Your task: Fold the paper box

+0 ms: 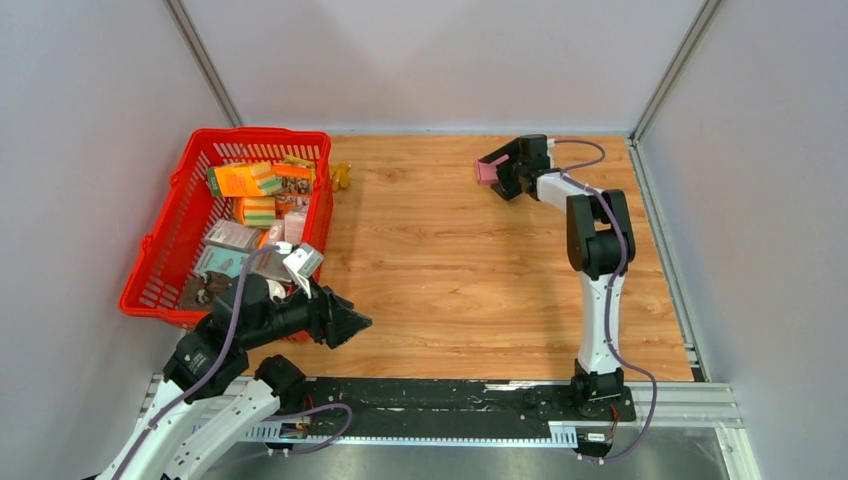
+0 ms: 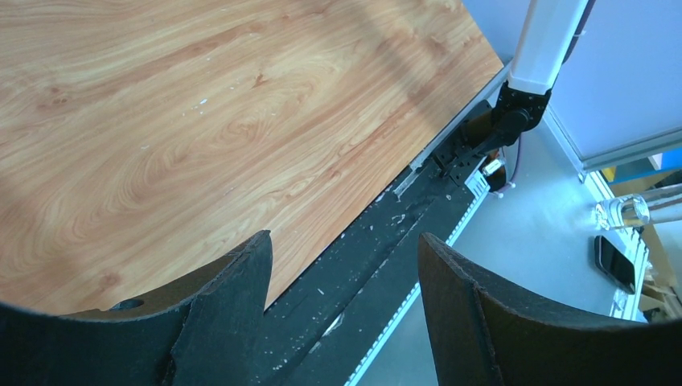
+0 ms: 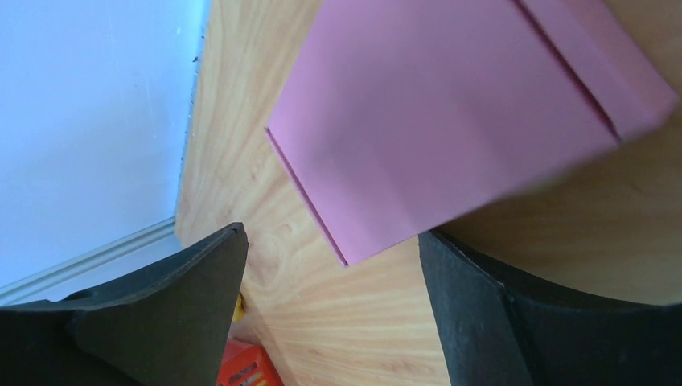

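The pink paper box (image 1: pixel 486 171) lies on the wooden table at the far back, right of centre. In the right wrist view it (image 3: pixel 450 121) looks like a flat folded piece with a creased flap on its right side. My right gripper (image 1: pixel 498 172) is stretched out to it and is open (image 3: pixel 331 233), jaws wide apart. The box's near corner sits level with the fingertips, close to the right finger (image 3: pixel 482 305), and is not gripped. My left gripper (image 1: pixel 360 322) is open and empty (image 2: pixel 346 239), over the table's near edge next to the basket.
A red plastic basket (image 1: pixel 165 250) with several printed orange and grey packages stands at the left. A small yellow thing (image 1: pixel 342 176) lies by its far right corner. Grey walls close the back and sides. The black base rail (image 2: pixel 378 265) runs along the near edge.
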{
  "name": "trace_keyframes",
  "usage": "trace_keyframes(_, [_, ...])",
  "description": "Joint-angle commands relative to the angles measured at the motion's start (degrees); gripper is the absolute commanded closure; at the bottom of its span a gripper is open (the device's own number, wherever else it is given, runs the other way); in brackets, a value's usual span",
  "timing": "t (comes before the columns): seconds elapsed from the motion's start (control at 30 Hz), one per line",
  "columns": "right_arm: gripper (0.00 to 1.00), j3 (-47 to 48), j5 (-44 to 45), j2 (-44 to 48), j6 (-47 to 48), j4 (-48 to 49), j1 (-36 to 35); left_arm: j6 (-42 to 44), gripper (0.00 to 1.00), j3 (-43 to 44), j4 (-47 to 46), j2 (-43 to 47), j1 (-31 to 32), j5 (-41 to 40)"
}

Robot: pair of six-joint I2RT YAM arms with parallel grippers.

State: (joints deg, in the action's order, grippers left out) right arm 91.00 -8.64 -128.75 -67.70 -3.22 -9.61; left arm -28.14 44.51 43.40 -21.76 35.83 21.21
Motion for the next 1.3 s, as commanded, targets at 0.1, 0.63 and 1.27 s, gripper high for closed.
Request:
trace_keyframes(0.1, [0.14,10.8,6.2,-6.8,-0.2,-5.2,-1.6,-0.7,0.26,0.2,-2.5,-1.4,-0.2,0.7])
trace_keyframes(0.63, [0.12,2.4,11.4,-0.9,13.2,-6.5,1.3,-2.3,0.26,-0.7,-4.3,-1.6,-0.2,1.7])
trace_keyframes(1.27, [0.12,15.8,7.6,-9.0,15.6,-9.2,2.1,-3.5,0.26,-1.4,-4.8,-2.0,-0.2,0.0])
